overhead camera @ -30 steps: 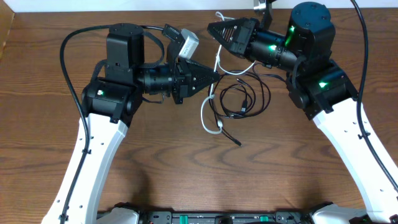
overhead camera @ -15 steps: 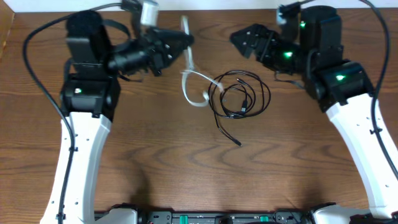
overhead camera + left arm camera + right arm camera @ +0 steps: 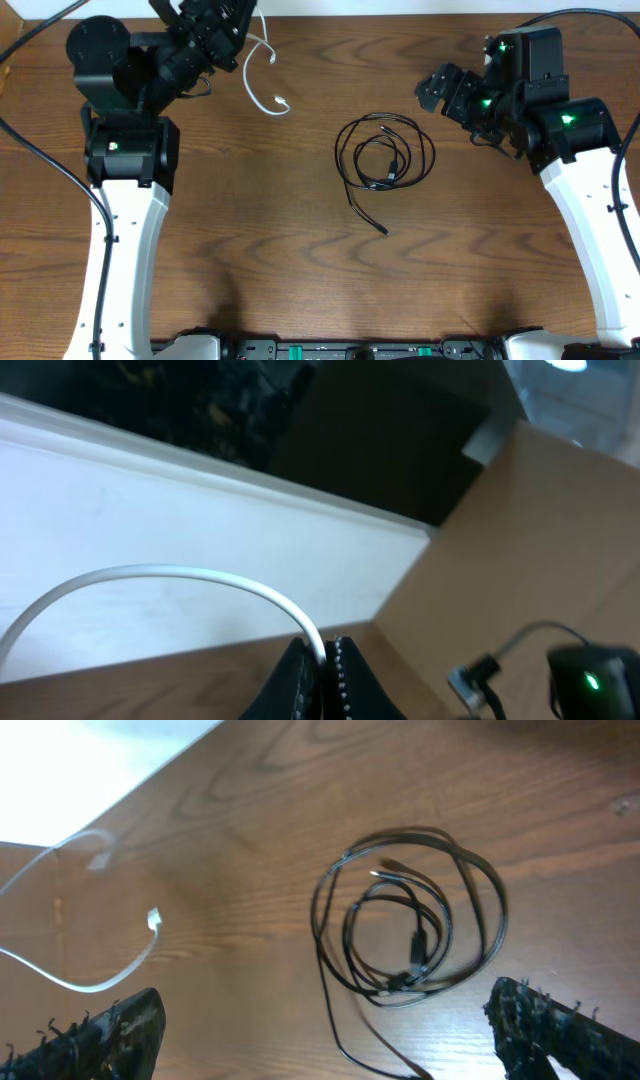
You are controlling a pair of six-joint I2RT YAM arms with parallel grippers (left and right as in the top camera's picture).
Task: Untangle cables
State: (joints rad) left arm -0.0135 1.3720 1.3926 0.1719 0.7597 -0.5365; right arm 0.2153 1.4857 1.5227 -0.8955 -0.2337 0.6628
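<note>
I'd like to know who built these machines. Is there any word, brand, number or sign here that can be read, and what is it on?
None can be read in any view. The left arm and right arm show only green lights, with no lettering. The table, the white cable and the black cables carry no visible print.

Left clamped, right wide open

Our left arm [image 3: 120, 230] runs up the left side, its wrist turned toward the far edge, and the left gripper [image 3: 232, 22] sits high at the back with its jaws pressed together on the white cable [image 3: 180, 572]. Our right arm [image 3: 590, 230] climbs the right side, green lights lit on its joints, wrist angled inward and down. The right gripper [image 3: 438, 90] hangs above the table with its fingers [image 3: 100, 1038] spread far apart, holding nothing.
</note>
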